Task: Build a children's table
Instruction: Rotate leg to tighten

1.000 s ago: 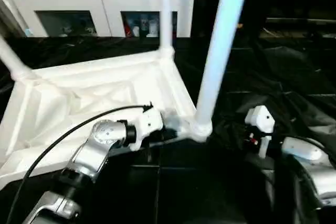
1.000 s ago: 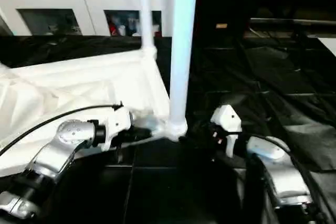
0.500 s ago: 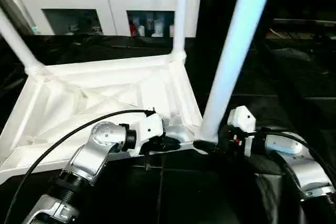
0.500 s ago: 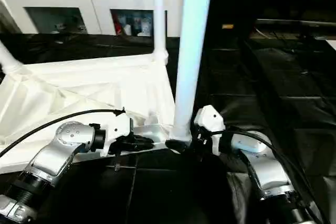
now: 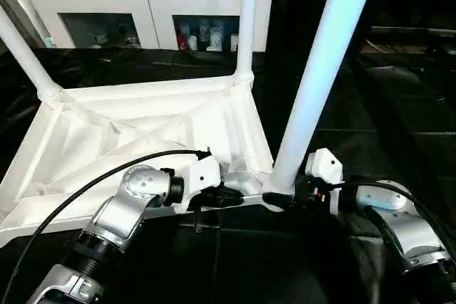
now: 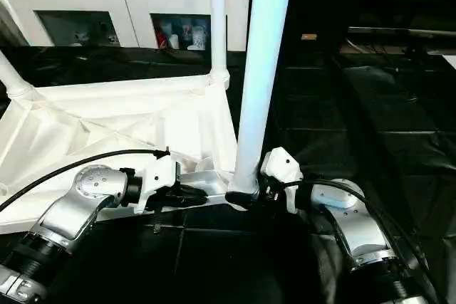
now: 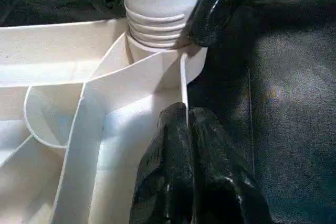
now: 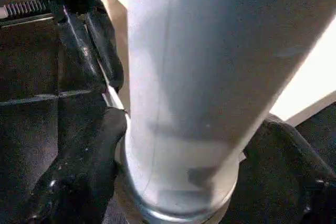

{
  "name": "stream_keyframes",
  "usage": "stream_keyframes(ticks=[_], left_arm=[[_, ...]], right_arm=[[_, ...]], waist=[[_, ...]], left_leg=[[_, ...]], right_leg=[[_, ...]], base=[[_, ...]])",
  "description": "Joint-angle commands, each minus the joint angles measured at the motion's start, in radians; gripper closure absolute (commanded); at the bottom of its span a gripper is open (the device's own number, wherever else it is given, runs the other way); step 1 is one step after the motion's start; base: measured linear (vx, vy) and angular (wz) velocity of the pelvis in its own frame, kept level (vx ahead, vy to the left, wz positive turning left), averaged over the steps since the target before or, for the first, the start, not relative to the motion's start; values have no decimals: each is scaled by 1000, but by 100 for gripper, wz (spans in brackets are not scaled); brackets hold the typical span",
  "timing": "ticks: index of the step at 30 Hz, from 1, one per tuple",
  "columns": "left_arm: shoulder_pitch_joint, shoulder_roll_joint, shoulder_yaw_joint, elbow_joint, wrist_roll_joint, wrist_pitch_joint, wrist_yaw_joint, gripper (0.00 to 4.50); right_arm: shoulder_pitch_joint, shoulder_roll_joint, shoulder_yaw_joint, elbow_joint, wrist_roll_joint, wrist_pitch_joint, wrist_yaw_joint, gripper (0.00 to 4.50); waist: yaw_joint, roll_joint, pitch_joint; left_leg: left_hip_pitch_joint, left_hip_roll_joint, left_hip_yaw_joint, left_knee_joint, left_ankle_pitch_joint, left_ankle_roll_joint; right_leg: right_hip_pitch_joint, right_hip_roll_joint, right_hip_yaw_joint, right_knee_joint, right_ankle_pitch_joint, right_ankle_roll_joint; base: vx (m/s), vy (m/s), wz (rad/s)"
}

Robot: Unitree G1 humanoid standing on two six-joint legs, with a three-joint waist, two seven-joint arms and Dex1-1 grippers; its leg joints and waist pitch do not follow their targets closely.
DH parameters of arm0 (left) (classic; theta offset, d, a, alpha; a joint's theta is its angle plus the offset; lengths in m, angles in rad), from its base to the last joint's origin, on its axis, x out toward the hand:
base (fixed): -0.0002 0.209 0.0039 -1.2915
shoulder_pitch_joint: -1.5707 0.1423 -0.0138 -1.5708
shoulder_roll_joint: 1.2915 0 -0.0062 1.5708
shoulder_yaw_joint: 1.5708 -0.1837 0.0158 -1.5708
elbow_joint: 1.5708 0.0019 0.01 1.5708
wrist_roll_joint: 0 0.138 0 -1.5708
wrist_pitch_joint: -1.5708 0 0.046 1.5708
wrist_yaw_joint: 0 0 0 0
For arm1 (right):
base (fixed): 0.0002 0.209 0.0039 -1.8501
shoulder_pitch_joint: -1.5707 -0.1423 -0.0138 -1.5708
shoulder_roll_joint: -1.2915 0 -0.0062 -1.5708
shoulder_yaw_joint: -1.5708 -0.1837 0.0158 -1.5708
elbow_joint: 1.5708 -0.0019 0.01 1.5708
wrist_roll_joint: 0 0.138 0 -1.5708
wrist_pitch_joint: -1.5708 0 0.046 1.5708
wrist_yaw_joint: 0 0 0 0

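1. Upside down on the black-sheeted table (image 5: 370,112): the children's table (image 5: 142,129), underside ribs facing up, three legs seen standing upright from corner sockets.
2. At the near right corner, closest to both grippers: the near leg (image 5: 317,76), rising tall and out past the top of the head views, ribbed end seated in its socket (image 7: 157,30).
3. Left gripper (image 5: 226,194) at the near rim (image 7: 183,85) of the overturned top, just beside that corner socket.
4. Left fingers (image 7: 176,177) clenched together on the thin rim wall, one on each side of it, pinching the plastic edge.
5. Right gripper (image 5: 285,197) at the foot of the near leg, coming in from the right side.
6. Right fingers (image 8: 86,161) spread around the leg's base, one on either side of the round shaft, close against it; cannot tell whether pressing or only flanking.
7. Both grippers close together at the same corner, left on the rim, right around the leg.
8. Behind the black sheet: a white glass-door cabinet (image 5: 142,12).
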Motion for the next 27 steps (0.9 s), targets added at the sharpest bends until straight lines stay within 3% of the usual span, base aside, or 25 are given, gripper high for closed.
stream_keyframes(ticks=[1, 6, 16, 19, 21, 22, 23, 24, 27], left_arm=[[16, 19, -48, 20, 38, 16, -18, 450], [16, 26, -53, 14, 42, 24, -23, 450], [11, 34, -56, 34, 70, 68, 14, 450], [-18, -6, -34, 87, 90, 102, 110, 450], [-35, -30, -33, 109, 106, 126, 159, 450], [-36, -34, -32, 112, 107, 128, 165, 450], [-55, -74, -23, 141, 115, 154, 233, 450], [-62, -89, -19, 152, 119, 165, 262, 450], [-82, -133, -6, 188, 124, 191, 335, 450]], right_arm=[[-8, -5, 3, 6, -5, -9, 2, 126], [-11, 5, 2, 17, 4, -1, 2, 169], [5, 56, -18, 26, 20, 27, -60, 181], [16, 126, -36, 49, 5, 73, -187, 182], [26, 189, -45, 56, -5, 85, -282, 182], [27, 195, -46, 56, -6, 86, -291, 182], [35, 268, -55, 65, -20, 91, -397, 183], [34, 296, -63, 74, -27, 94, -444, 183], [26, 374, -90, 108, -42, 106, -583, 183]], waist=[[0, -6, -60], [-1, -5, -57], [-7, -4, -49], [-10, -4, -37], [-14, -4, -27], [-15, -4, -26], [-20, -6, -25], [-24, -1, -24], [-37, 4, -24]], left_leg=[[-1, 66, -20, -72, 4, 132], [-3, 65, -20, -73, -23, 120], [-3, 63, -20, -79, -74, 91], [2, 61, -20, -89, -162, 58], [15, 57, -25, -94, -256, 17], [15, 57, -29, -97, -274, 10], [13, 54, -30, -98, -285, 3], [19, 53, -33, -99, -307, -6], [19, 53, -40, -106, -333, -6]], right_leg=[[62, -86, 49, -44, -91, -292], [62, -86, 49, -47, -117, -288], [60, -84, 51, -56, -181, -271], [52, -82, 50, -76, -334, -235], [41, -83, 49, -95, -527, -171], [42, -83, 47, -98, -564, -152], [40, -84, 47, -106, -615, -119], [32, -83, 44, -112, -650, -100], [33, -84, 35, -120, -646, -85]], base=[[0, 0, 0], [0, 0, 0], [0, 0, 0], [0, 0, 0], [0, 0, 0], [-51, -2, -2], [-51, -2, -2], [0, 0, 0], [0, 0, 0]])
